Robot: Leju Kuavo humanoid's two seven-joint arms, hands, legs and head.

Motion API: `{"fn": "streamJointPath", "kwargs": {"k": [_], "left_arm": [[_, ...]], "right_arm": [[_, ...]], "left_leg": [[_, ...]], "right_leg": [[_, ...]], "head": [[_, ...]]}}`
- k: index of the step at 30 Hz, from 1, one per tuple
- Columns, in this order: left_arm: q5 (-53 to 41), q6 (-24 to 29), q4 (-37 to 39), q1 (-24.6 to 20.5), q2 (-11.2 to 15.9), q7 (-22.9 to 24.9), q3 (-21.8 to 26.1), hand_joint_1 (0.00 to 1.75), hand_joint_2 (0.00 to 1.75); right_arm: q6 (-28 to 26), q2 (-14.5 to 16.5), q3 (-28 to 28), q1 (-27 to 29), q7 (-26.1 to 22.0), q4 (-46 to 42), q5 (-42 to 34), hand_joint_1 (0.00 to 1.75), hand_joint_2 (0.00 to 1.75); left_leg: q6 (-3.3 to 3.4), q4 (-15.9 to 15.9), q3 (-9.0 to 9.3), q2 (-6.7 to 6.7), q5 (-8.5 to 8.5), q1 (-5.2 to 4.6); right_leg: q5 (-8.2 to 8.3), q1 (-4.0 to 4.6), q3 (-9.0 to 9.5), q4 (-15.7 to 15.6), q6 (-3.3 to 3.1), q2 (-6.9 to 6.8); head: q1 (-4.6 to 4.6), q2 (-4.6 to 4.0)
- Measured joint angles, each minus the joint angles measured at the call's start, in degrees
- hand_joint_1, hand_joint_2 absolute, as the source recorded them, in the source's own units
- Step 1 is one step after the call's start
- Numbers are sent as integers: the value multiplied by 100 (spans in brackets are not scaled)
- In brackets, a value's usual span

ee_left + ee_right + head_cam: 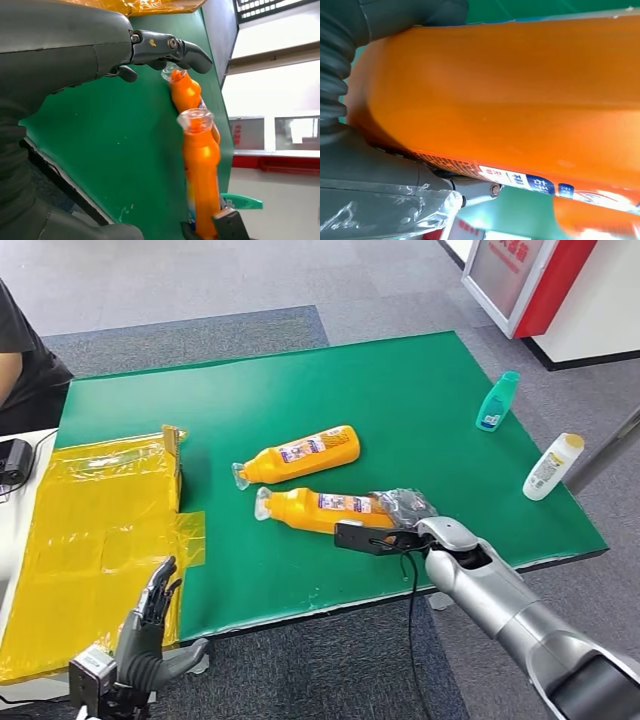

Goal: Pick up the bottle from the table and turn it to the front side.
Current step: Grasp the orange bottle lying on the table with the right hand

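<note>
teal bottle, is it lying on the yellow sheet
No, the teal bottle lies on the green mat near its far right edge, well away from the yellow sheet at the left.

two bottles lying side by side mid-table [226, 410], near bottle [321, 510] in the right hand [404, 520], far bottle [302, 455] behind it, two small bottles [498, 400] far right

Green table [423, 390], four bottles [306, 453]
</note>
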Motion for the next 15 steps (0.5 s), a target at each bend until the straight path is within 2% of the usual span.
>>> {"fn": "streamJointPath", "kwargs": {"k": [4,7,11,15], "left_arm": [[499,-359,-126,112,-130,198,225,0,175],[925,-771,-153,168,-243,435,399,0,175],[1662,-1512,-151,178,-338,667,522,0,175],[2071,-1895,-147,135,-382,725,551,0,175]], "right_arm": [[-443,55,-428,551,-72,-877,-38,175,175],[-698,222,-666,968,-211,-1470,-32,175,175],[-989,525,-749,1391,-523,-1936,-48,175,175],[-1222,843,-707,1717,-776,-2098,-105,175,175]], "left_leg": [[0,0,-3,0,-4,0],[-3,0,-4,0,-7,1],[-5,0,-4,0,-7,2],[-7,0,-4,0,-7,3]], "right_leg": [[-3,0,-1,0,-2,-1],[-7,1,-4,0,-6,-1],[-9,4,-6,0,-9,0],[-10,5,-7,0,-9,-1]], "head": [[0,0],[0,0],[0,0],[-1,0]]}}
